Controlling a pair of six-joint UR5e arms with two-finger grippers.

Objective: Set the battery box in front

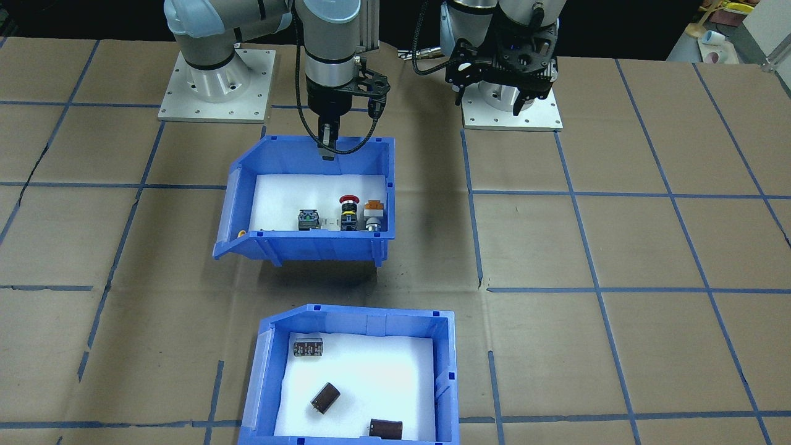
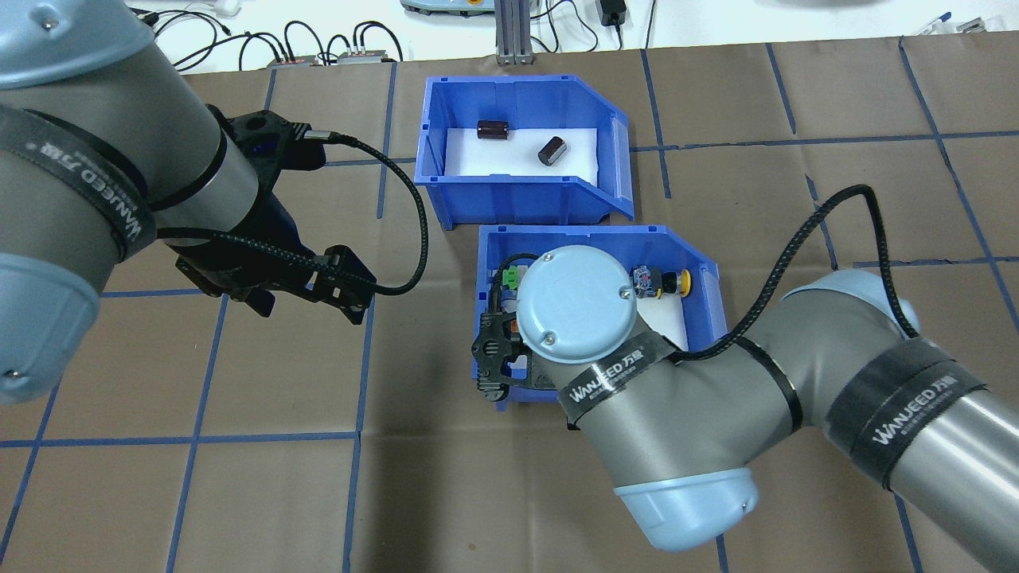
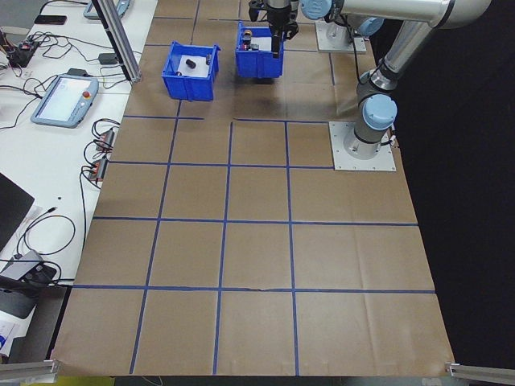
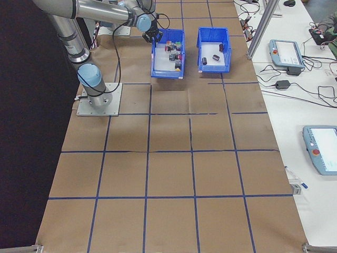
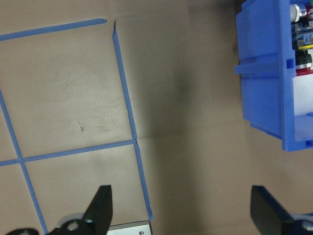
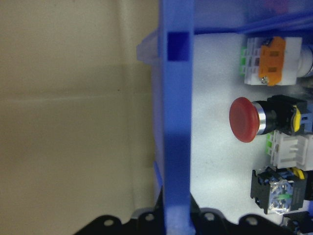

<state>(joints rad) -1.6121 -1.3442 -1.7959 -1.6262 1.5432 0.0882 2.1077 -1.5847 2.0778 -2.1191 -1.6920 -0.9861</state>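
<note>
The battery box [image 1: 264, 377], a blue bin with a white liner, rests on the table on the side away from the robot's base [image 2: 517, 204]. Three dark cylinders lie in it [image 1: 325, 396]. Between it and the base, the second blue bin [image 1: 309, 247] with push-buttons and switches hangs tilted just above the table, a shadow beneath it. My right gripper [image 1: 327, 151] is shut on this bin's base-side wall [image 6: 176, 122]. Beside its base and above bare table, my left gripper [image 1: 491, 99] is open and empty, its fingers [image 5: 100, 203] wide apart.
Both arms' grey mounting plates [image 1: 216, 86] sit at the robot's edge of the brown, blue-taped table. Beyond the table's far edge stand an aluminium post [image 2: 509, 32], cables and a teach pendant [image 3: 64, 100]. The right arm's elbow [image 2: 685, 446] hangs over the near table.
</note>
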